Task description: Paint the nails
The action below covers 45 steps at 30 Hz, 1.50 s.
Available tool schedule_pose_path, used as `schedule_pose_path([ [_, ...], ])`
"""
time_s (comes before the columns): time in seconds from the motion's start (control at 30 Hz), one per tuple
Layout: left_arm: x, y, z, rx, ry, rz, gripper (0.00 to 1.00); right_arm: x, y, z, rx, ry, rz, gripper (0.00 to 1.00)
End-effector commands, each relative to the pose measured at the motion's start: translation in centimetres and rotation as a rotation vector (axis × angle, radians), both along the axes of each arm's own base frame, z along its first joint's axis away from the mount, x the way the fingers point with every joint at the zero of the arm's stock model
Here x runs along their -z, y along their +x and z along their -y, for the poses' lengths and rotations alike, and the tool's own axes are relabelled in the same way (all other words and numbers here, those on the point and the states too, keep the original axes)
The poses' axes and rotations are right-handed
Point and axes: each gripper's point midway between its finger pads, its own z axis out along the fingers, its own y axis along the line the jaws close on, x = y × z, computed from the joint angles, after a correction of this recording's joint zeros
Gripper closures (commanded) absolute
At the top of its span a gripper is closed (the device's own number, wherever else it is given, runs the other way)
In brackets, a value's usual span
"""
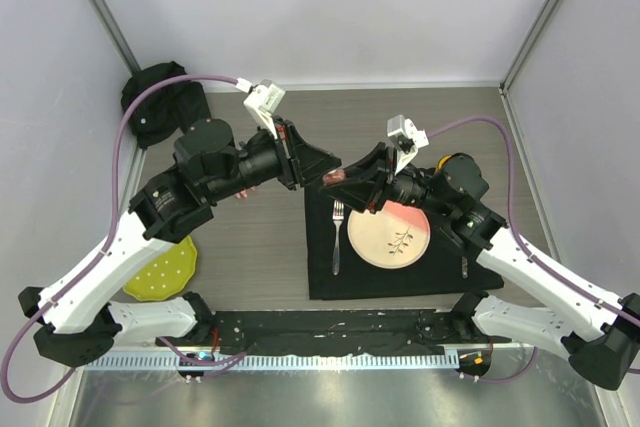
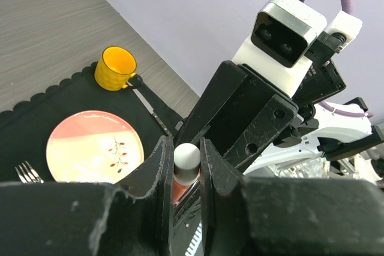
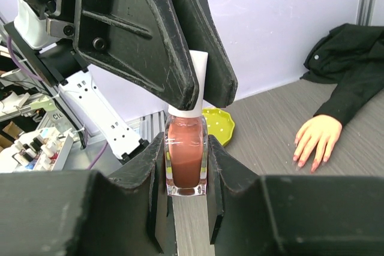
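A small glass polish bottle point(image 3: 186, 160) of reddish-brown polish hangs in mid-air between my two grippers. The right gripper point(image 3: 187, 143) is shut on its glass body. Its white cap point(image 2: 186, 157) is clamped in my left gripper point(image 2: 186, 149), which is also shut. In the top view both grippers meet over the far left corner of the black placemat point(image 1: 400, 282). The pale pink mannequin hand point(image 3: 317, 137) lies flat on the table to the right in the right wrist view. Its pinkish-red nails point(image 3: 313, 167) point toward me, and its black sleeve point(image 3: 348, 70) trails behind.
On the placemat are a pink-and-cream plate point(image 1: 390, 237), a fork point(image 1: 337, 237), a knife point(image 2: 150, 109) and a yellow mug point(image 2: 115, 68). A yellow-green dotted plate point(image 1: 162, 269) lies at the near left. The sleeve's bundle point(image 1: 160, 102) fills the far left corner.
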Motion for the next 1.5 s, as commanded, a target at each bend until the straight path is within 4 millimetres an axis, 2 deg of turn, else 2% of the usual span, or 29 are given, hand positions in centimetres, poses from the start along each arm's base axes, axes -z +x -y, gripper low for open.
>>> schedule_pose_path([
  [0.0, 3.6, -2.6, 0.9, 0.126, 0.142, -0.088, 0.97, -5.9, 0.6, 0.9, 0.069, 0.174, 0.167, 0.99],
  [0.1, 3.0, -2.2, 0.5, 0.097, 0.143, -0.068, 0.79, -5.5, 0.7, 0.6, 0.058, 0.159, 0.167, 0.99],
  [0.13, 2.4, -2.2, 0.2, 0.087, 0.136, -0.054, 0.67, -5.4, 0.7, 0.5, 0.055, 0.157, 0.167, 0.99],
  [0.3, 0.5, -1.9, -1.0, 0.041, 0.128, 0.008, 0.43, -4.5, 0.9, 0.1, 0.046, 0.133, 0.160, 0.99],
  [0.33, -0.2, -1.9, -1.4, 0.030, 0.120, 0.023, 0.34, -4.3, 1.0, 0.0, 0.045, 0.129, 0.158, 0.99],
  [0.47, -1.5, -2.0, -2.6, -0.001, 0.106, 0.061, 0.22, -3.9, 1.0, 0.0, 0.046, 0.123, 0.156, 0.99],
  [0.5, -1.3, -1.9, -3.0, -0.014, 0.115, 0.061, 0.14, -3.8, 1.0, 0.0, 0.046, 0.122, 0.155, 0.99],
  [0.53, -1.3, -1.7, -3.5, -0.041, 0.125, 0.062, 0.02, -3.8, 1.0, 0.1, 0.050, 0.122, 0.155, 0.99],
  [0.57, -1.4, -1.7, -4.2, -0.065, 0.125, 0.067, 0.00, -3.9, 0.9, 0.1, 0.052, 0.127, 0.161, 0.99],
  [0.63, -0.4, -1.6, -5.4, -0.105, 0.164, 0.049, 0.00, -4.1, 0.8, 0.2, 0.049, 0.129, 0.161, 0.99],
  [0.67, -0.3, -0.6, -6.6, -0.195, 0.172, 0.051, 0.00, -4.3, 0.7, 0.3, 0.046, 0.133, 0.160, 0.99],
  [0.7, -1.0, -0.7, -7.6, -0.227, 0.144, 0.062, 0.00, -4.6, 0.6, 0.4, 0.046, 0.140, 0.165, 0.99],
  [0.77, -1.5, -0.8, -8.0, -0.243, 0.096, 0.072, 0.14, -4.9, 0.5, 0.5, 0.049, 0.146, 0.171, 0.99],
  [0.8, -3.0, -1.2, -8.3, -0.237, 0.023, 0.108, 0.25, -5.0, 0.5, 0.6, 0.053, 0.148, 0.175, 0.99],
  [0.83, -3.8, -1.4, -8.3, -0.235, -0.019, 0.121, 0.40, -5.2, 0.6, 0.6, 0.058, 0.150, 0.178, 0.99],
  [0.9, -5.5, -1.4, -8.2, -0.231, -0.109, 0.175, 0.46, -5.5, 0.9, 0.7, 0.073, 0.155, 0.177, 0.99],
  [0.97, -6.6, -1.0, -8.3, -0.255, -0.149, 0.206, 0.46, -5.9, 1.3, 0.8, 0.093, 0.165, 0.171, 0.99],
  [1.0, -6.8, -0.5, -8.4, -0.282, -0.153, 0.210, 0.43, -6.2, 1.4, 0.8, 0.099, 0.175, 0.164, 0.99],
  [1.03, -6.4, 0.3, -7.6, -0.290, -0.128, 0.204, 0.42, -6.3, 1.5, 0.8, 0.105, 0.176, 0.158, 0.98],
  [1.1, -6.6, 1.6, -7.5, -0.347, -0.119, 0.199, 0.42, -6.6, 2.1, 0.9, 0.132, 0.182, 0.142, 0.99],
  [1.23, -6.4, 3.7, -6.0, -0.397, -0.116, 0.189, 0.45, -6.4, 2.7, 1.0, 0.166, 0.168, 0.154, 0.99],
  [1.47, -7.6, 3.1, -3.4, -0.312, -0.141, 0.248, 0.46, -5.6, 3.1, 0.6, 0.171, 0.129, 0.217, 0.99],
])
